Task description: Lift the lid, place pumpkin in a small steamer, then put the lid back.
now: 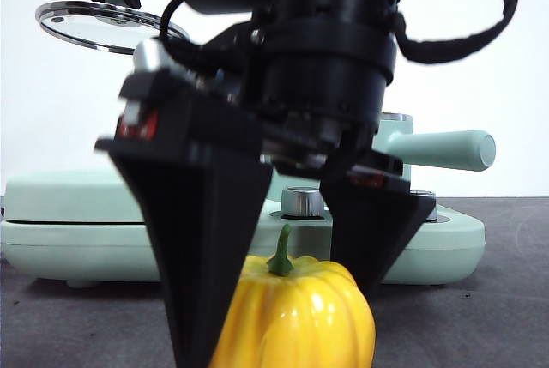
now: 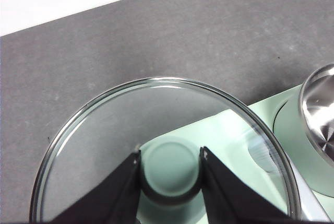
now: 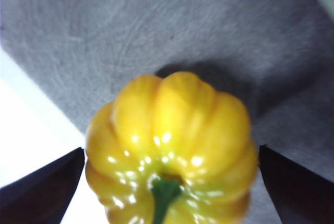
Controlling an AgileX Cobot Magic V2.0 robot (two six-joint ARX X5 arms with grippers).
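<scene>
Right gripper [image 3: 169,156] spread wide, straddling the pumpkin [image 3: 169,145] on the table, stem upright (pumpkin between jaws, untouched). Left gripper [image 2: 170,169] pinches the lid [image 2: 156,145] knob, aloft.

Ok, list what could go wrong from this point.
1. The right hand is open with its jaws either side of the pumpkin, not yet touching. The glossy, ribbed skin may slip or squirt out as they close.
2. The left hand holds the lid aloft only by its small knob; the glass could tilt or drop.
3. The pumpkin looks about as wide as the small steamer, so it may catch on the rim.
</scene>
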